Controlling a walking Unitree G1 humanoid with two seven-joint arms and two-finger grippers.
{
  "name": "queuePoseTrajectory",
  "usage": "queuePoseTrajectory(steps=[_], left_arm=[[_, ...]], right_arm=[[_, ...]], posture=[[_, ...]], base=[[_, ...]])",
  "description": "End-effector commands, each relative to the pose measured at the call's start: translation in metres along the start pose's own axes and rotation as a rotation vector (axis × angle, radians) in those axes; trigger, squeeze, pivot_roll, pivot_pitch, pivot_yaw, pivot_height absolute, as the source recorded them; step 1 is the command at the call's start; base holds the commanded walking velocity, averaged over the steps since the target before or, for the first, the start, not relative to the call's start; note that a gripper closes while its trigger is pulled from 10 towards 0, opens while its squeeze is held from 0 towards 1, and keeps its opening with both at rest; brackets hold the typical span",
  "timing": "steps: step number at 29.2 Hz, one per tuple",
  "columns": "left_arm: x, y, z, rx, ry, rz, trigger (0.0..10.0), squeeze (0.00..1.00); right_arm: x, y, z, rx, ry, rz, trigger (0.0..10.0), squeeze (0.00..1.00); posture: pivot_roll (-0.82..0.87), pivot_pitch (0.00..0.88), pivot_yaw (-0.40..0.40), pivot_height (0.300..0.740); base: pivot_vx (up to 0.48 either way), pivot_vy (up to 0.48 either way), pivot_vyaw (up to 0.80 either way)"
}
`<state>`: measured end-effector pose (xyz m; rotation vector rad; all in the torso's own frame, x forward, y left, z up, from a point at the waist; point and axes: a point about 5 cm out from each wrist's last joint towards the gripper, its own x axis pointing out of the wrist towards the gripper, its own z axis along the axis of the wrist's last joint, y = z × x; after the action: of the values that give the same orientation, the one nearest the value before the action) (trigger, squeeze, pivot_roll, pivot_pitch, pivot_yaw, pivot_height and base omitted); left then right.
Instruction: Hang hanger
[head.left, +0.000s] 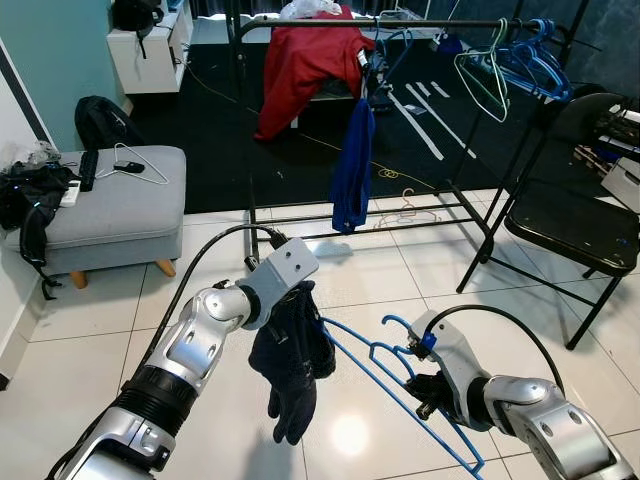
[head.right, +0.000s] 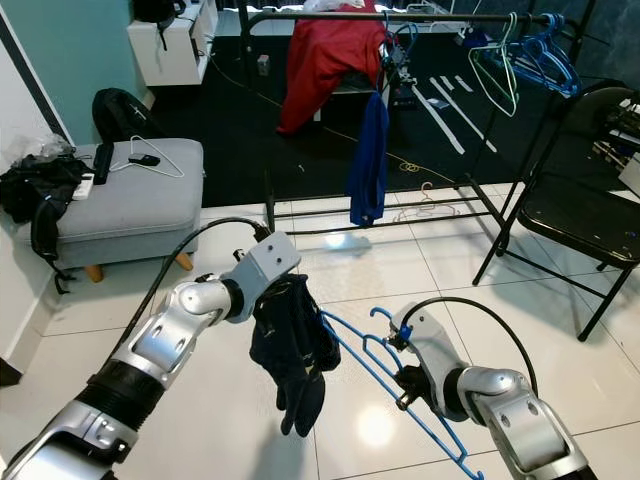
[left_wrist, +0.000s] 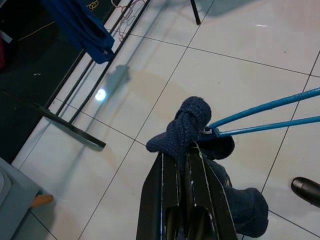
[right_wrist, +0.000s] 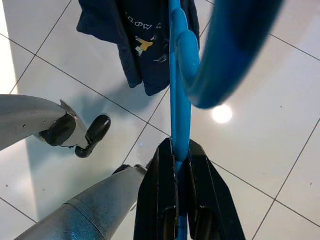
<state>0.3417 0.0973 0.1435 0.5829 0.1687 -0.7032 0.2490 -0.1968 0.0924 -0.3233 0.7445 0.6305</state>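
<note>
Glossy white floor tiles (head.left: 400, 270) stretch toward a black clothes rail (head.left: 400, 22). Right gripper (right_wrist: 181, 156) pinches the blue plastic hanger (head.left: 385, 370) steady, while left gripper (left_wrist: 184, 156) clamps the dark navy garment (head.left: 292, 360), apparently dressing it before hanging.

Two head-mounted cameras look forward and down from above the robot's arms across a tiled floor (head.left: 90, 330) toward a clothes rack (head.left: 400, 22) well ahead; the right eye's view sits slightly offset from the left's, and both take in the same arms, a grey ottoman (head.right: 130, 200) and a black chair (head.left: 580, 220). The left wrist camera looks along its own black fingers (left_wrist: 175, 195), close on a dark garment (left_wrist: 182, 127) and blue hanger (left_wrist: 260, 107), with the rack's base beyond. The right wrist camera looks along its fingers (right_wrist: 160, 195) at close range, sharing that hanger (right_wrist: 180, 75) and garment (right_wrist: 145, 45).
</note>
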Motion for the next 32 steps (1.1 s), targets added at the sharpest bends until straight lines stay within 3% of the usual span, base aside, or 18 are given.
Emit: queuePoseTrajectory(steps=[1, 13, 32], left_arm=[[0.000, -0.004, 0.006, 0.009, -0.022, -0.014, 10.0, 0.00], [0.000, -0.007, 0.014, 0.064, -0.074, -0.052, 10.0, 0.00], [0.000, -0.011, 0.037, 0.131, -0.202, -0.072, 10.0, 0.00]], right_arm=[[-0.001, -0.006, 0.002, 0.002, -0.016, -0.035, 10.0, 0.00], [0.000, -0.010, 0.005, 0.006, -0.022, -0.029, 10.0, 0.00], [0.009, 0.006, -0.006, 0.039, 0.035, 0.104, 10.0, 0.00]], posture=[[-0.06, 0.077, -0.004, 0.740], [-0.06, 0.084, -0.006, 0.740], [-0.06, 0.082, -0.009, 0.740]], base=[[0.000, 0.000, 0.00], [0.000, 0.000, 0.00], [0.000, 0.000, 0.00]])
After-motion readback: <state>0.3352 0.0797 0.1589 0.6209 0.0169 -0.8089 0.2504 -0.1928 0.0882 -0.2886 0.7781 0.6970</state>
